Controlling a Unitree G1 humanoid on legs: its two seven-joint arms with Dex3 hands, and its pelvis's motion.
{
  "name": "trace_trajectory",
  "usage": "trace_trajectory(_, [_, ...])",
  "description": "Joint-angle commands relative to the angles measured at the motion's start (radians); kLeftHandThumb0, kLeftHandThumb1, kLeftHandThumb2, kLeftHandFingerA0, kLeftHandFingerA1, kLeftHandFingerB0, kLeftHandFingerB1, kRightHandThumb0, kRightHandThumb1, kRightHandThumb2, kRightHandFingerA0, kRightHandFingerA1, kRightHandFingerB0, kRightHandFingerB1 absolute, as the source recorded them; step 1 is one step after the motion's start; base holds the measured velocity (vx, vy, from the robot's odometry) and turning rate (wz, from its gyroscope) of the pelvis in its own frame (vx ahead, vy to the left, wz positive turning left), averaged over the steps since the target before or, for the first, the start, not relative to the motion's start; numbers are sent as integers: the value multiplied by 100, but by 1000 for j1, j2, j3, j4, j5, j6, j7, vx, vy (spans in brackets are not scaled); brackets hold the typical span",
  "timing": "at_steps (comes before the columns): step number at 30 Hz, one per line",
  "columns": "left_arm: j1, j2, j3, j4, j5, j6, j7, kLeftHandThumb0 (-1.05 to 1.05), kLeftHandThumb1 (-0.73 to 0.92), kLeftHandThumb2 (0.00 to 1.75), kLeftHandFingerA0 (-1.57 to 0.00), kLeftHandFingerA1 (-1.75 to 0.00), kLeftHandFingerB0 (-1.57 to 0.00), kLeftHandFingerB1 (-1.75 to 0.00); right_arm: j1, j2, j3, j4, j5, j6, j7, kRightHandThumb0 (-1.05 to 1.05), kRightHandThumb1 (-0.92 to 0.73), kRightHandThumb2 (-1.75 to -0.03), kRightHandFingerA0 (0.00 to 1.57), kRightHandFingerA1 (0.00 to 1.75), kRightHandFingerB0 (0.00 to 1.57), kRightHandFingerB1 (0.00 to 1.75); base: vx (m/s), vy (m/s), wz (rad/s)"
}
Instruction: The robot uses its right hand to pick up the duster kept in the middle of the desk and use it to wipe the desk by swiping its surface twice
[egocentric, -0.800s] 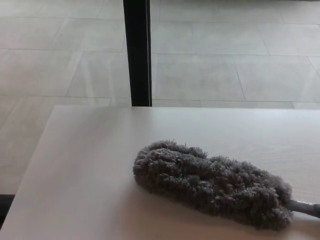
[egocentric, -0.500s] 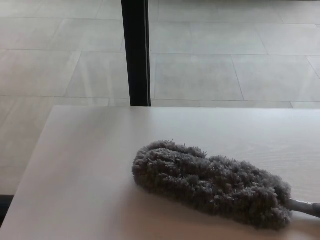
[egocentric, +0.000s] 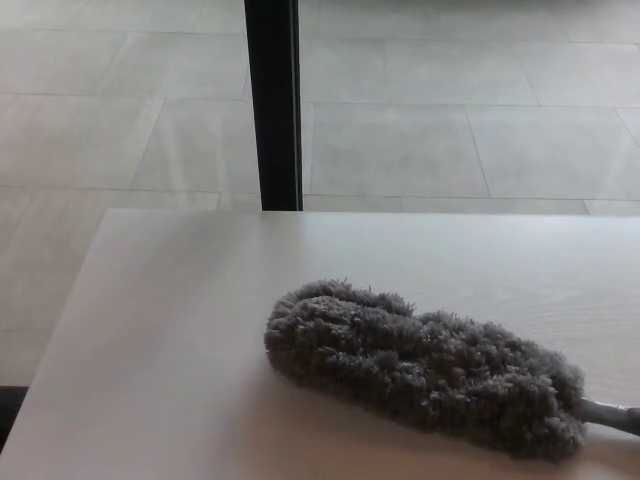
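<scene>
Grey duster (egocentric: 425, 365) lies flat on the pale worktop (egocentric: 180, 330), head angled from centre toward lower right, stub of grey handle (egocentric: 610, 414) poking out at the right edge of frame. Handle points to the robot's right side, which looks deliberate: it gives the right robot hand a straight reach to the grip end without crossing the fluffy part. Neither robot hand shows in the head view, so spread or pressed together, can't tell; nothing is holding the duster. Pickup not yet done, both swipes still to do by my read.

Duster head: long oval, thick shaggy microfibre or chenille-type pile, dark grey, soft and squashy looking, probably deforms under a grasp, so the handle is the sensible grab point. Handle looks smooth, rigid, thin; only a short bit visible, rest cut off by the frame. Worktop is matte off-white with faint wood grain on the right, flat, rounded far-left corner, low friction likely so the head should glide.

Behind the worktop: black upright post (egocentric: 272, 100), square-edged, and light grey tiled floor (egocentric: 450, 120) with thin grout lines. Nothing else on the worktop near the duster
</scene>
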Motion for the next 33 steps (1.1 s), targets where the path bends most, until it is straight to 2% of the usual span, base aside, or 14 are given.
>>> trace_trajectory(1, [-9, 40, 25, 25, -53, -13, -56, -81, 80, 64, -40, -58, -35, -41, -158, 20, 397, -298, -273, -4, 78, -103, -70, -109, 0, 14, 14, 3, 0, 0, 0])
trace_trajectory(13, [-12, 41, 23, 31, -46, -8, -62, -82, 79, 64, -39, -55, -36, -39, -138, 28, 707, -156, -494, -7, 44, -104, -68, -106, 0, 0, 8, 12, 0, 0, 0])
trace_trajectory(14, [-7, 41, 28, 31, -50, -12, -63, -88, 64, 79, -37, -58, -32, -45, -149, 16, 734, -139, -517, 4, 50, -104, -68, -106, 0, 0, 6, 12, 0, 0, 0])
trace_trajectory(16, [-4, 40, 33, 33, -54, -11, -62, -88, 63, 79, -37, -58, -32, -45, -160, 6, 758, -121, -527, 11, 52, -105, -69, -105, 0, 0, 9, 11, 0, 0, 0])
trace_trajectory(17, [-4, 40, 33, 37, -52, -11, -62, -82, 78, 64, -37, -54, -36, -39, -174, 2, 776, -93, -535, 5, 52, -104, -69, -105, 0, 1, 10, 11, 0, 0, 0])
trace_trajectory(18, [-2, 39, 27, 37, -46, -16, -62, -88, 64, 80, -37, -58, -33, -45, -179, -4, 786, -86, -539, 9, 54, -105, -70, -107, 0, 0, 8, 11, 0, 0, 0])
trace_trajectory(19, [-2, 37, 28, 40, -46, -17, -61, -82, 78, 64, -39, -55, -36, -39, -184, -8, 795, -83, -541, 14, 55, -103, -69, -107, 0, 2, 9, 13, 0, 0, 0])
trace_trajectory(21, [-3, 37, 29, 41, -46, -17, -61, -82, 78, 64, -39, -55, -36, -39, -187, -13, 803, -80, -539, 15, 49, -103, -69, -107, 0, 2, 9, 13, 0, 0, 0])
trace_trajectory(22, [-4, 37, 28, 42, -45, -17, -57, -81, 79, 64, -40, -53, -38, -38, -188, -15, 806, -80, -538, 18, 47, -91, -80, -64, 0, 12, 3, 28, 0, 0, 0])
trace_trajectory(23, [-6, 35, 23, 43, -39, -24, -47, -82, 79, 64, -41, -52, -38, -37, -193, -14, 814, -78, -540, 24, 44, -99, -67, -105, 0, 5, 11, 21, 0, 0, 0])
trace_trajectory(30, [-14, 41, 29, 39, -56, -6, -65, -81, 79, 63, -39, -55, -35, -39, -203, -12, 871, -89, -586, 21, 23, -99, -68, -107, 0, 5, 9, 21, 0, 0, 0])
trace_trajectory(31, [-15, 41, 31, 39, -59, -4, -67, -81, 78, 64, -37, -56, -34, -39, -203, -10, 875, -87, -588, 16, 19, -90, -80, -64, 0, 20, 5, 28, 0, 0, 0])
trace_trajectory(32, [-14, 40, 30, 39, -59, -9, -74, -86, 65, 81, -36, -57, -31, -44, -200, -1, 889, -88, -596, 12, 15, -97, -65, -103, 0, 6, 8, 27, 0, 0, 0])
trace_trajectory(33, [-12, 39, 23, 39, -53, -23, -77, -85, 66, 79, -37, -56, -33, -43, -196, 10, 904, -95, -604, 23, 17, -97, -64, -102, 0, 6, 8, 27, 0, 0, 0])
